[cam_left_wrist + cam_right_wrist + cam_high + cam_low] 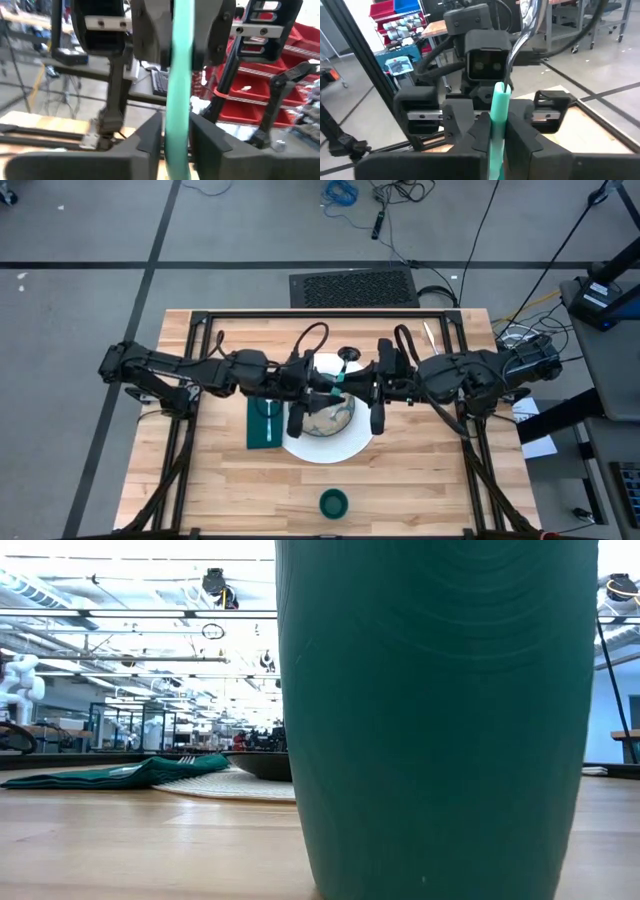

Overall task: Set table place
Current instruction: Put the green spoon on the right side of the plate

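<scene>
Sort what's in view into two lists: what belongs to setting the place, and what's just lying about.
For the job:
placemat
bowl
napkin with fork on it
spoon, between both grippers above the bowl
cup
left gripper
right gripper

Lying about:
black mat on the floor
blue cable

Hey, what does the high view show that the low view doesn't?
Only the high view shows both arms meeting above the bowl, the left gripper and right gripper at the teal-handled spoon between them. Only the low view shows the room behind the table. Both show the green cup, napkin, white placemat and table.
</scene>
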Controlling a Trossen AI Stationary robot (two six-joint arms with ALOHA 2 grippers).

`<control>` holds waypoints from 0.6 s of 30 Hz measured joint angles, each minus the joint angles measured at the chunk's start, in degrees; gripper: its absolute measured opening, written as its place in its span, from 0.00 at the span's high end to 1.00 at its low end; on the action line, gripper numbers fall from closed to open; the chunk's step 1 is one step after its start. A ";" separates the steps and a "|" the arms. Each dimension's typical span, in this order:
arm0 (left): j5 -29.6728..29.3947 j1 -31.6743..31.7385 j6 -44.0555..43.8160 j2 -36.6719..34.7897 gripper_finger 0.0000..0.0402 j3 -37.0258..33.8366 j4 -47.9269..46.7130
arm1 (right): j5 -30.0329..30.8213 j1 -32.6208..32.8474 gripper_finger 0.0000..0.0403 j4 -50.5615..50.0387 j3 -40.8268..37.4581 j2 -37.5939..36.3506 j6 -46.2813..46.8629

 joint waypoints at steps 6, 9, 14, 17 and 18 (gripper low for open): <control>1.37 1.51 -1.80 -0.65 0.60 0.00 -4.52 | -1.28 -0.08 0.96 -0.63 -0.08 -0.31 3.46; 1.36 2.09 0.16 -2.17 0.53 0.00 -7.50 | -0.65 -0.11 0.96 -1.64 -0.09 -1.31 6.51; 0.34 2.15 2.96 -5.56 0.51 0.00 -15.38 | 0.80 0.01 0.96 -6.30 0.01 -3.62 12.62; -0.22 2.21 2.72 -6.55 0.51 0.00 -20.60 | 2.74 -0.03 0.97 -11.20 0.02 -4.58 15.74; -0.24 2.23 2.56 -6.89 0.51 0.00 -22.42 | 2.94 -0.31 0.97 -13.02 0.02 -4.84 16.98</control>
